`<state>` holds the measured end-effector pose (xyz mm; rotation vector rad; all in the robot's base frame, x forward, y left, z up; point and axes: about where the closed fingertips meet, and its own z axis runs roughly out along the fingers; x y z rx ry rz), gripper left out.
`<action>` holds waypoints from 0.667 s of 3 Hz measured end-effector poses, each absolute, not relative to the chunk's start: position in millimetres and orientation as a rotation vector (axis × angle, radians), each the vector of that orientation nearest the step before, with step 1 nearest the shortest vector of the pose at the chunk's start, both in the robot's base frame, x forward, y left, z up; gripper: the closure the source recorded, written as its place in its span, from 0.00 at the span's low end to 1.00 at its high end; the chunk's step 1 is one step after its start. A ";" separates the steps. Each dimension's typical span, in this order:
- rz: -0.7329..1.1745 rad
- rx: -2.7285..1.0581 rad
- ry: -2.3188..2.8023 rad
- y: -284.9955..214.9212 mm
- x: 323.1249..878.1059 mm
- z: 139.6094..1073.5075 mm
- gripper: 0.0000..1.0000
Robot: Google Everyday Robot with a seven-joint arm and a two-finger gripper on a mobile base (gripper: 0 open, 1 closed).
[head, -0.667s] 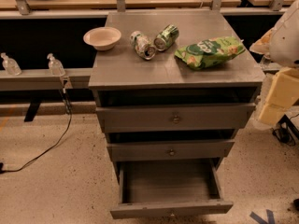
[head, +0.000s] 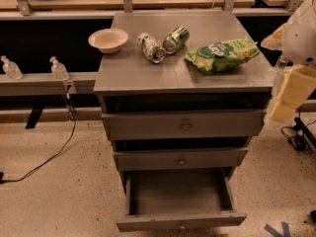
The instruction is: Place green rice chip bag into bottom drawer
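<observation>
Fingers (head: 296, 86) just off right cabinet (head: 138, 73) edge

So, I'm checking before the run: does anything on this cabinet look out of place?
Two drink cans lie tipped on their sides on the cabinet top, between the bowl and the green rice chip bag. The bottom drawer stands pulled out. The gripper is beside the cabinet's right edge.
</observation>
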<state>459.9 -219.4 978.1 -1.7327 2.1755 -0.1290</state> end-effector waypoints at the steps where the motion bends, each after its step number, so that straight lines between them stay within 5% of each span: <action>1: -0.180 -1.762 2.060 -226.9 514.4 981.5 0.00; 2: -0.205 -1.775 1.982 -232.1 553.4 984.4 0.00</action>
